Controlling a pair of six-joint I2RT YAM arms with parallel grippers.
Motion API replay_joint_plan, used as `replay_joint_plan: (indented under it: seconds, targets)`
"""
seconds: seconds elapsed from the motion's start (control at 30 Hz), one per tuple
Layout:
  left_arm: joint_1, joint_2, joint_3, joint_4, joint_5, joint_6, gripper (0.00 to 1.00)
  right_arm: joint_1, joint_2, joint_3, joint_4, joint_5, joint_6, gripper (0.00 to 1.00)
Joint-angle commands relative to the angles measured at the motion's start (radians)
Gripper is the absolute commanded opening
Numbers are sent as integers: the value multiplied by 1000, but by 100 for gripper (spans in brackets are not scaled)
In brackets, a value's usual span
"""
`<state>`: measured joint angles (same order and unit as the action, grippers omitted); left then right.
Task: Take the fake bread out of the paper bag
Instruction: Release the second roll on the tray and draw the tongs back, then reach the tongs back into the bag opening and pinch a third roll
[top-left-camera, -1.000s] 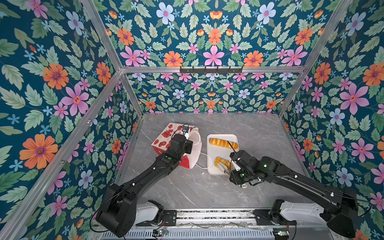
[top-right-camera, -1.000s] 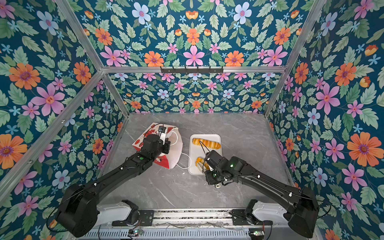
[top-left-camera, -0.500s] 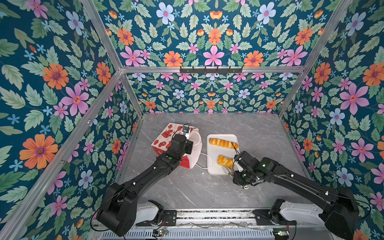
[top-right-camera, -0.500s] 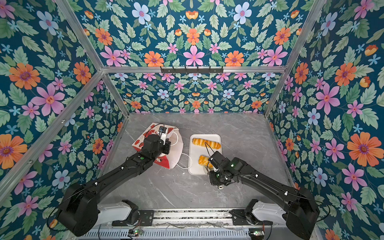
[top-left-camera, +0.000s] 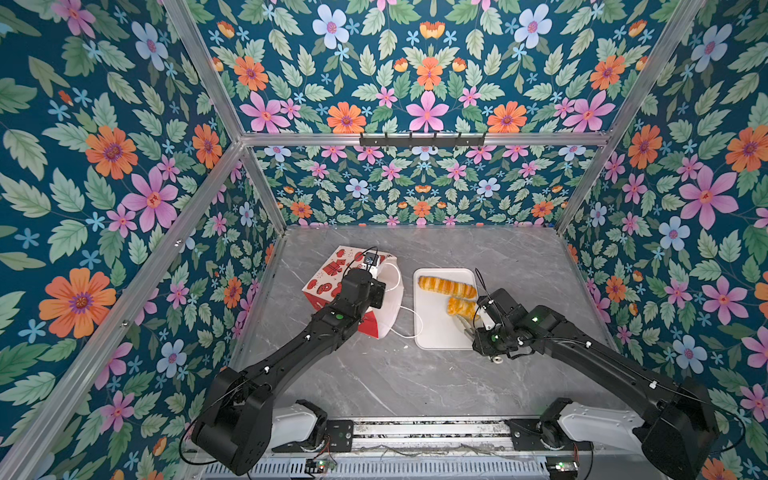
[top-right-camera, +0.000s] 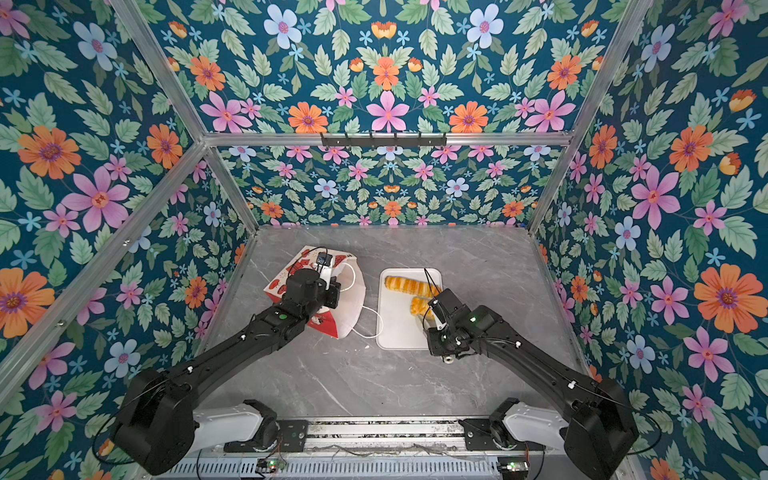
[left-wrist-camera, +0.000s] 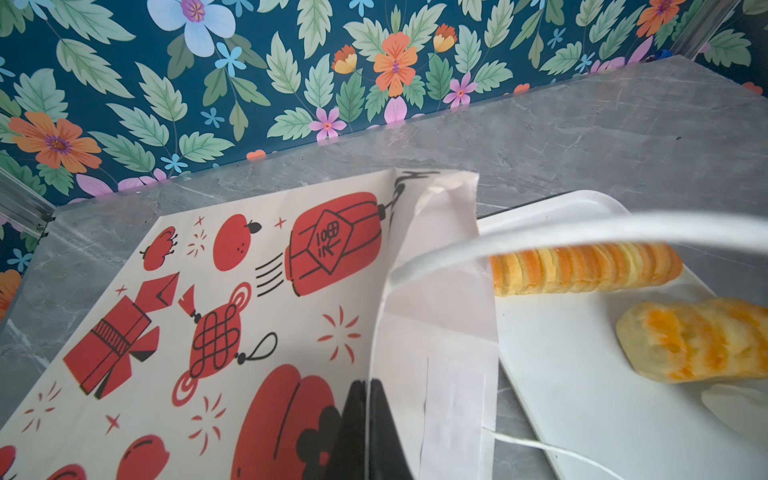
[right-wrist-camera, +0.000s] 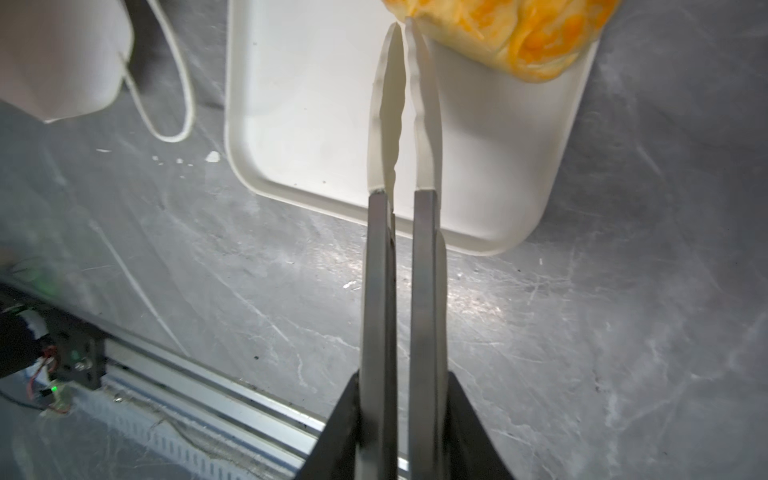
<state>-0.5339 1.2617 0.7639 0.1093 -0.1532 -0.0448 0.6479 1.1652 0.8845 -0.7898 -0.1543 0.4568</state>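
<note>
Left gripper (left-wrist-camera: 366, 392) pinches the paper bag (left-wrist-camera: 232, 316) by its rim, right gripper (right-wrist-camera: 402, 399) clamps empty, near-closed tongs (right-wrist-camera: 428, 124); a tug could tear the thin paper, collapsing the opening.

walls (top-left-camera: 124, 166): teal floral print; frame (top-left-camera: 415, 139): aluminium; floor (top-left-camera: 395, 382): grey marble

White tray (top-left-camera: 436, 332), grey marble table (top-left-camera: 395, 382), floral walls (top-left-camera: 428, 83)

This is a robotics lab test cell: an aluminium frame (top-left-camera: 291, 139) boxes in a grey marble-look worktop (top-left-camera: 374, 374), floral printed panels (top-left-camera: 428, 75) serve as walls, and 2 robot arms, the left arm (top-left-camera: 299, 349) and the right arm (top-left-camera: 602, 357), stand bolted to a front rail (top-left-camera: 428, 430) beside a lit circuit board (top-left-camera: 320, 464).
</note>
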Motion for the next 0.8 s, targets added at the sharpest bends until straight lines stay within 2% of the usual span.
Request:
replay_joint_plan:
  seconds: [0.0,0.23,0.4,0.6,0.77]
  targets:
    - [-1,2,15,10,3,9,0,1,-45,5,85,-153,-24,30]
    - [0,-2,28,-8,62,72,0,69,-84,35,236,-244,40,33]
    - [0,8,42,5,95,149,0,133,48,51,430,-271,82,33]
    - [0,20,50,59,112,317,0,164,224,97,596,-258,113,33]
    - [0,39,63,76,106,402,0,164,309,104,731,-236,206,33]
